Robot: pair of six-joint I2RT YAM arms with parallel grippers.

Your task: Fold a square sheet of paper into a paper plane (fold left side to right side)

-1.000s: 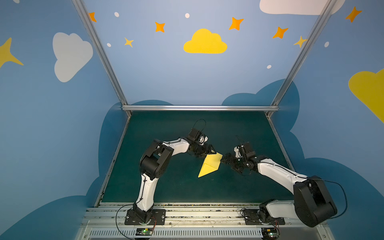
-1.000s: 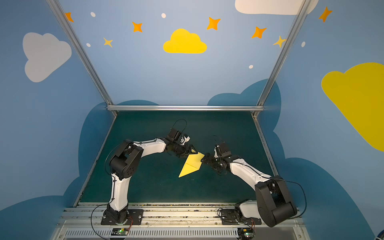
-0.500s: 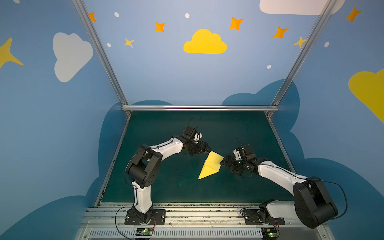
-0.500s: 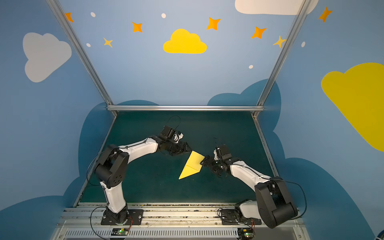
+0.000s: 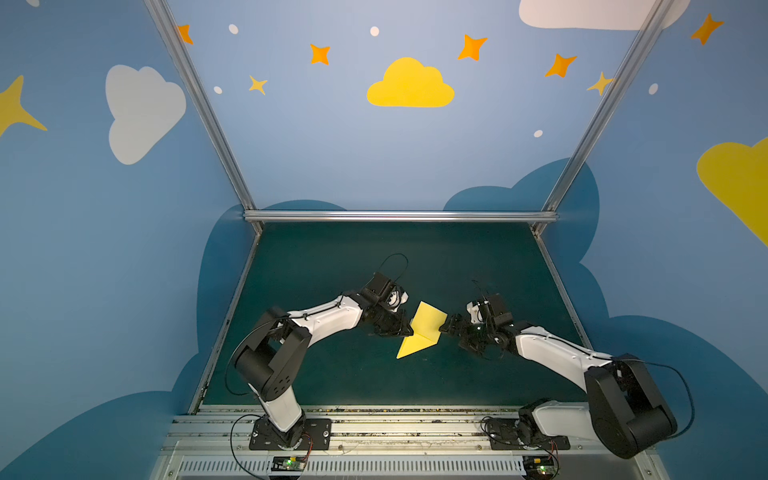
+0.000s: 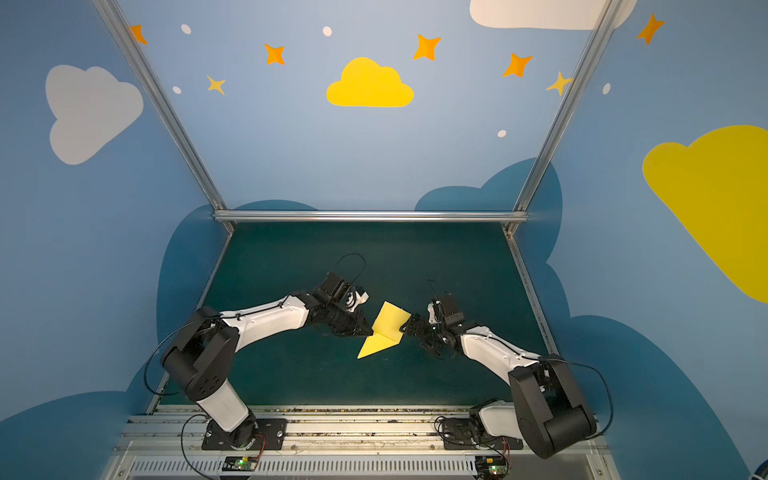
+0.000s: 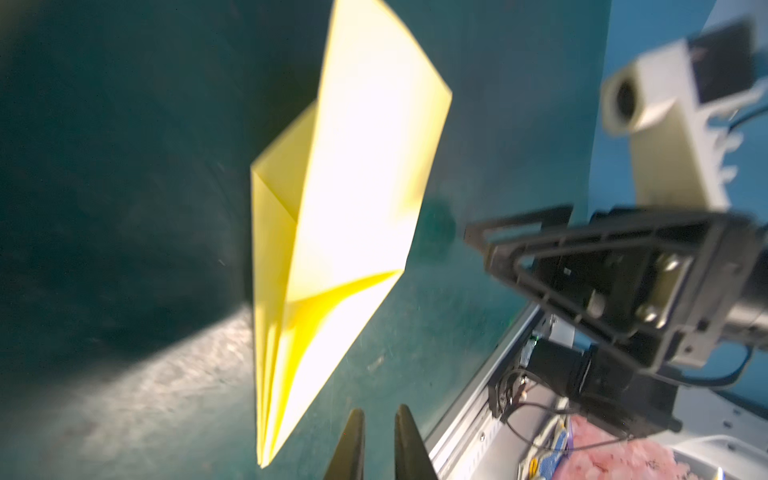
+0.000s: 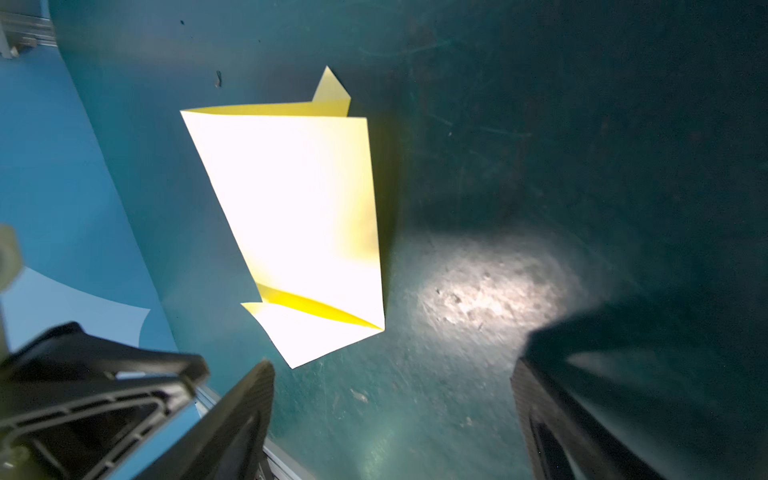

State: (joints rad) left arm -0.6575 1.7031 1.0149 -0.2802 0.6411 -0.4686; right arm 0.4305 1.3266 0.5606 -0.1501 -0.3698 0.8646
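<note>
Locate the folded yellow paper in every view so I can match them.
Top view: folded yellow paper, middle of the dark green mat.
Top view: same spot.
Left wrist: mid-picture, pointed end nearest the camera.
Right wrist: mid-picture, broad flap facing the camera.
Shared landmark: the mat beneath it.

1. Table [image 5: 332, 257]: dark green mat, scuffed and speckled in the wrist views, bordered by aluminium rails [image 5: 399, 216].
2. Yellow paper [image 5: 419, 334]: lies near the mat's centre, partly folded, pointed end toward the near edge, one flap raised.
</note>
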